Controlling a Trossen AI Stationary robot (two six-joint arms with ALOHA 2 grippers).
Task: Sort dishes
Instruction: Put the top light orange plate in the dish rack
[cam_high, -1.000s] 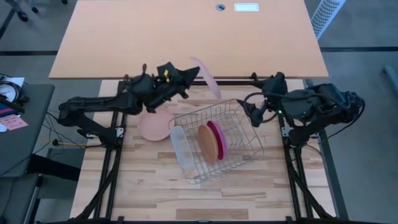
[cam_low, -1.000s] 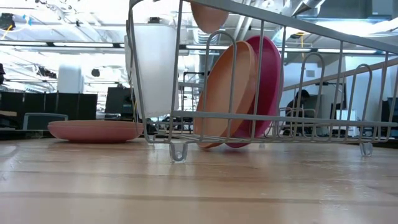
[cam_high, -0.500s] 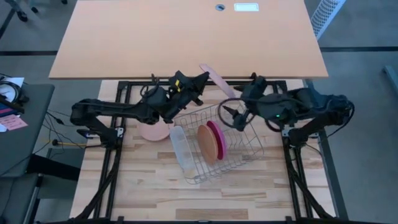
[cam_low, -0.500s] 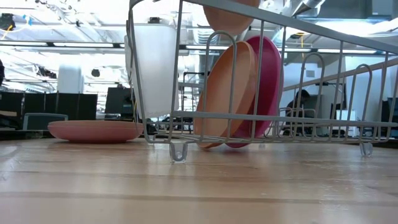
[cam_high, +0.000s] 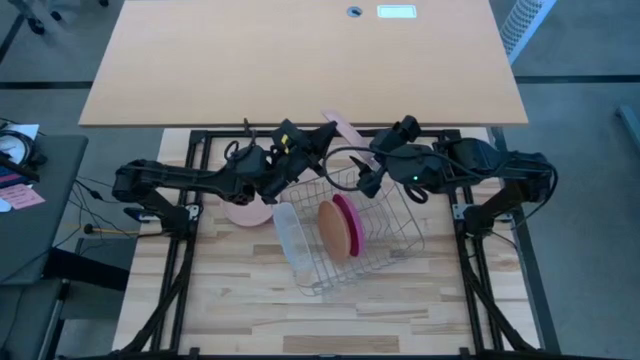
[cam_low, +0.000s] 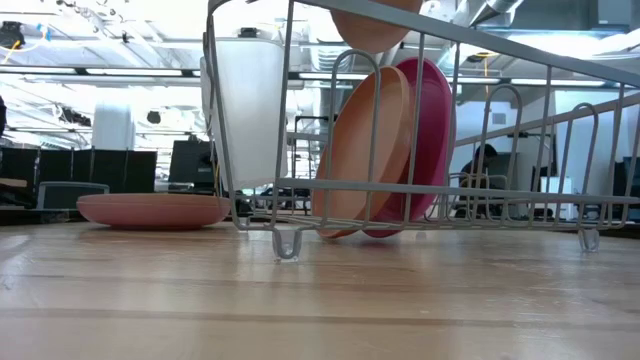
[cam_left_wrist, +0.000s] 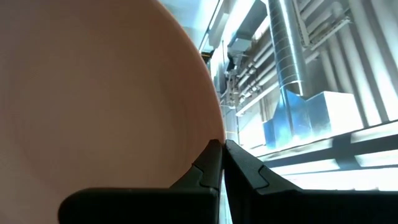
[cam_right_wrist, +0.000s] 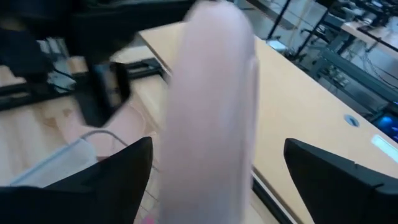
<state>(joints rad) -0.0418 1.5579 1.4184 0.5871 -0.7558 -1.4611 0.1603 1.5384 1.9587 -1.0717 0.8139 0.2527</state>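
**Right arm arrives at the plate that the left arm holds up**

The right gripper (cam_high: 368, 172) has moved a little left from the rack's far right corner and now stands over the far side of the wire rack (cam_high: 395, 245), its jaws spread wide with the pale pink plate (cam_high: 342, 129) between them but not yet gripped. The left gripper (cam_high: 322, 135) has also shifted toward the middle and keeps its jaws clenched on the rim of this plate, lifted above the rack. I judge this as a handover about to happen, so the plate can go into the rack.

Already in the rack stand the orange-tan plate (cam_high: 333, 229) and the magenta plate (cam_high: 350, 222), both on edge, with the translucent tray (cam_high: 288, 240) beside them. One more pink plate (cam_high: 243, 211) lies flat on the tabletop, left of the rack.

The right wrist view shows the lifted plate only blurred, so contact with the jaws cannot be told. The low view cuts off the lifted plate at its upper edge, and in the high view the left arm partly covers the flat plate.
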